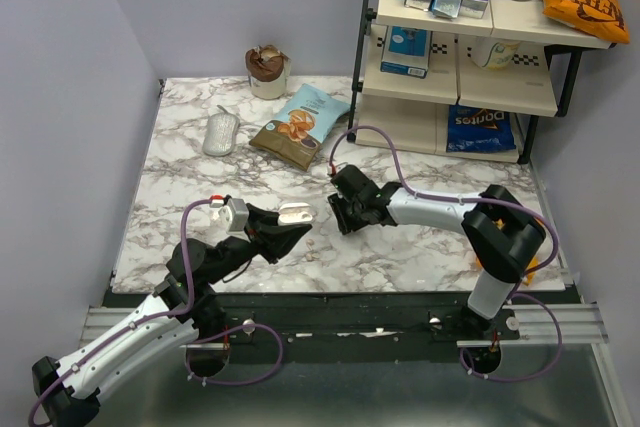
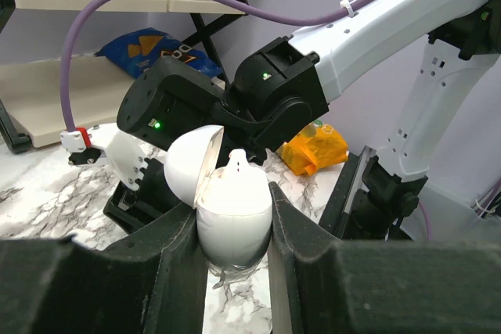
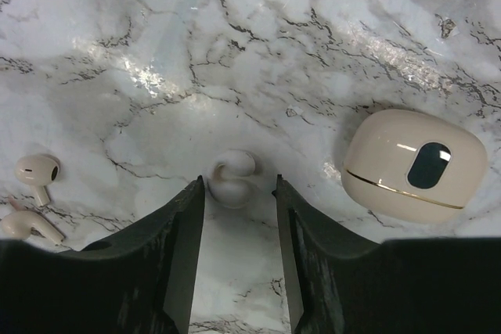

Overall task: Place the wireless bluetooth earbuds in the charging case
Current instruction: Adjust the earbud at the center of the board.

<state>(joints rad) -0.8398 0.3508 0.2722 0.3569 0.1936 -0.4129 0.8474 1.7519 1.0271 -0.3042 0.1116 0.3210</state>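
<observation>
The left gripper (image 2: pixel 232 228) is clamping a small, smooth white egg-shaped plastic charging case (image 2: pixel 235 201) between its black fingers, over the white marble-patterned table (image 1: pixel 190 192). The case's domed lid (image 2: pixel 186 166) is hanging open to one side. A little white piece (image 2: pixel 237 160) is poking up from the body, too small to identify.

The right gripper (image 3: pixel 239 185) is pointing down at the table, fingers apart, straddling a tiny whitish C-shaped plastic earbud (image 3: pixel 232 177) that is lying just beside both tips. Two whitish stemmed earbuds (image 3: pixel 37 171) are lying near one finger, and a larger beige oval case with a dark window (image 3: pixel 413 166) is sitting beyond the other.

In the left wrist view, the right arm's black wrist is crowding in right behind the open case. A pale blue snack bag (image 1: pixel 302 125) is lying well apart.
</observation>
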